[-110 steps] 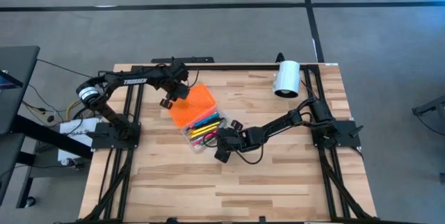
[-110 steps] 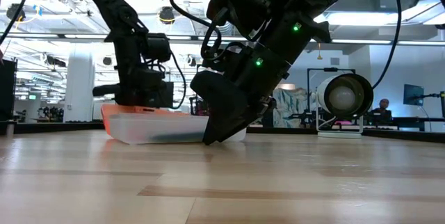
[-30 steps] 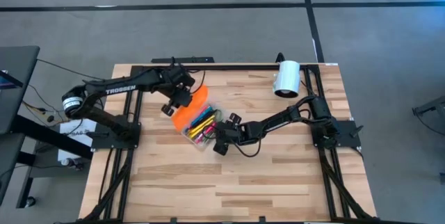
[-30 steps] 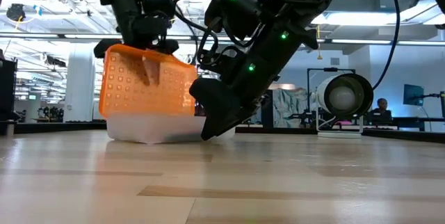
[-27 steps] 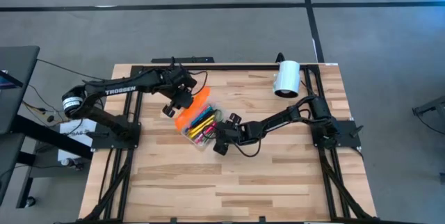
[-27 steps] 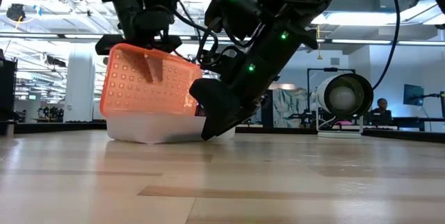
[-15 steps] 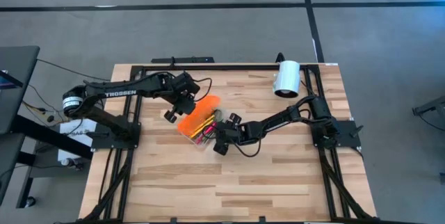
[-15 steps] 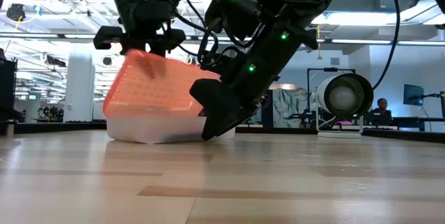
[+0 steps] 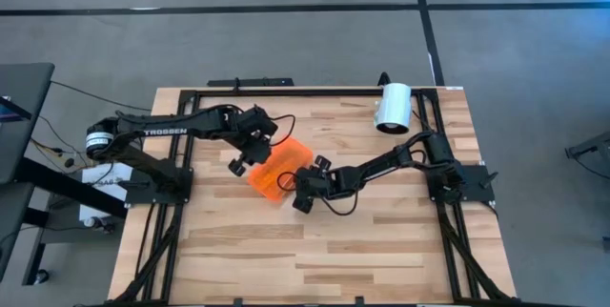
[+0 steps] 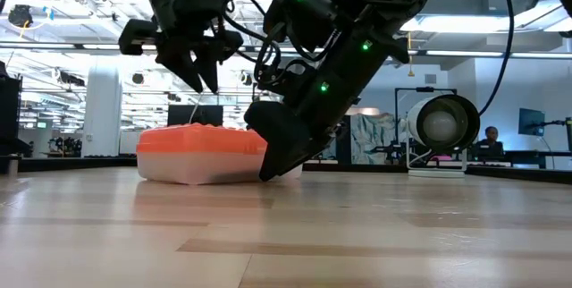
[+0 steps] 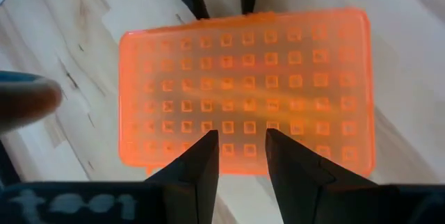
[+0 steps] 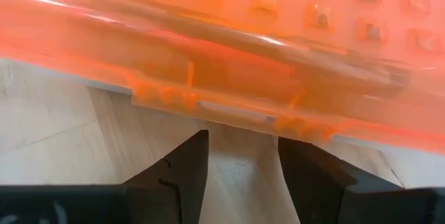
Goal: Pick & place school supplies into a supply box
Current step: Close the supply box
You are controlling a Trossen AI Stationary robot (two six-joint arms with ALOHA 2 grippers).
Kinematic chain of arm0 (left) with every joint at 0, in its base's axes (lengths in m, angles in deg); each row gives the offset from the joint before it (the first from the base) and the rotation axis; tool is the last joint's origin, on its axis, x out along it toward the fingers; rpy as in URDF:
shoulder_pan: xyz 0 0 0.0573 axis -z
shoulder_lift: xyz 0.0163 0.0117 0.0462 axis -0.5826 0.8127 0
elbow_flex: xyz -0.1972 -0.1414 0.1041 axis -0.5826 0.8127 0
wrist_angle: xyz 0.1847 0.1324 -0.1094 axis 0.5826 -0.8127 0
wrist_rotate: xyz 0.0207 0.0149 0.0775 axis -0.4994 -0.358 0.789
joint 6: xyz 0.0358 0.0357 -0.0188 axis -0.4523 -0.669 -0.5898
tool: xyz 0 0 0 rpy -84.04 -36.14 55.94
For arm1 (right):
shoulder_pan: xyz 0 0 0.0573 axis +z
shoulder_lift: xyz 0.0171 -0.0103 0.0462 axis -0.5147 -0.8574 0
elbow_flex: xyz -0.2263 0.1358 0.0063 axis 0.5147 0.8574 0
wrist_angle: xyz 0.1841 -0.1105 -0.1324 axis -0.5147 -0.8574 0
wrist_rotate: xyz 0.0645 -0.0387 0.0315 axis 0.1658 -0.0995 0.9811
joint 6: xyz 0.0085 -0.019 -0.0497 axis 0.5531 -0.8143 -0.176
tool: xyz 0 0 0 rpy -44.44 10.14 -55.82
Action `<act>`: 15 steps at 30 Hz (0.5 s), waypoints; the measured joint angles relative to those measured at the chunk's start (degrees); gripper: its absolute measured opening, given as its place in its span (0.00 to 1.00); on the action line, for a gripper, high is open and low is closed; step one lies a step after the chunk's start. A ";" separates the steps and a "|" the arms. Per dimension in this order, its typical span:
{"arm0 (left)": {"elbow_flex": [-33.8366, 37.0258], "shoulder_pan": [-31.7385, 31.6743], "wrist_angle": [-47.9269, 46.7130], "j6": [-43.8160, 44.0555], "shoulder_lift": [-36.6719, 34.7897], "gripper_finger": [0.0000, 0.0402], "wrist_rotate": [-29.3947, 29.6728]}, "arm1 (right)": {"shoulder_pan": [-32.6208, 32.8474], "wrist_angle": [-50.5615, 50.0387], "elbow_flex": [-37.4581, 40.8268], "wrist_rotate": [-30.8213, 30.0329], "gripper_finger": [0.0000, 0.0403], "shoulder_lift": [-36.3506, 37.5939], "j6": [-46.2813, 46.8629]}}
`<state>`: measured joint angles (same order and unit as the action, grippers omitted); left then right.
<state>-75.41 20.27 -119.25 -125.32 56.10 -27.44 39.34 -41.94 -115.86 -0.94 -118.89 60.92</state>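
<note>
The supply box (image 9: 279,167) is lying mid-table with its orange lid (image 11: 247,88) down. The left gripper (image 10: 198,80) is hovering just above it, fingers parted, holding nothing. The right gripper (image 9: 296,190) is sitting open at the box's right near side, against its edge.

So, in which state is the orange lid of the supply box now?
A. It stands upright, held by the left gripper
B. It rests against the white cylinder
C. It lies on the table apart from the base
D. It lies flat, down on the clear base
D: in the low view the orange lid lies level on the clear base, with the left gripper above it, holding nothing.
</note>
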 joint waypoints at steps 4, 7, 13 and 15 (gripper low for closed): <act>0.00 -0.05 2.07 6.04 -0.02 0.27 -0.38 | 1.26 -0.19 0.00 -0.17 0.42 0.00 0.27; -0.02 -0.05 2.42 10.89 -0.02 0.27 0.15 | 2.47 -0.95 0.00 -0.28 0.42 0.00 0.28; -0.02 -0.88 2.34 16.65 -0.04 0.27 3.00 | 4.14 -6.19 -0.01 -1.65 0.42 1.01 2.90; 0.06 -2.13 2.05 17.53 -0.04 0.27 4.01 | 4.85 -6.72 0.08 -3.02 0.42 1.57 3.17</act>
<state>-75.34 18.14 -117.21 -107.79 56.06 -23.43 44.19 -48.66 -115.79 -3.96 -117.32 64.09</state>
